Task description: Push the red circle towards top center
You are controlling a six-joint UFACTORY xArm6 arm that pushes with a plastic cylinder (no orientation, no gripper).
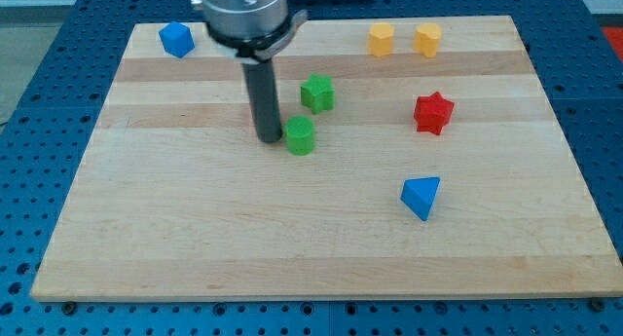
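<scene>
My tip (pixel 270 139) rests on the wooden board (pixel 175 229), left of centre. It touches or nearly touches the left side of a green cylinder (pixel 300 135). No red circle shows in this view. The only red block I see is a red star (pixel 433 113) at the view's right, far from the tip. The rod and its mount (pixel 248 15) hide a patch of the board near the top, left of centre.
A green star (pixel 316 93) sits just above the green cylinder. A blue block (pixel 176 39) lies at the top left. Two yellow blocks (pixel 381 39) (pixel 426 39) lie at the top right. A blue triangle (pixel 421 197) lies at the lower right.
</scene>
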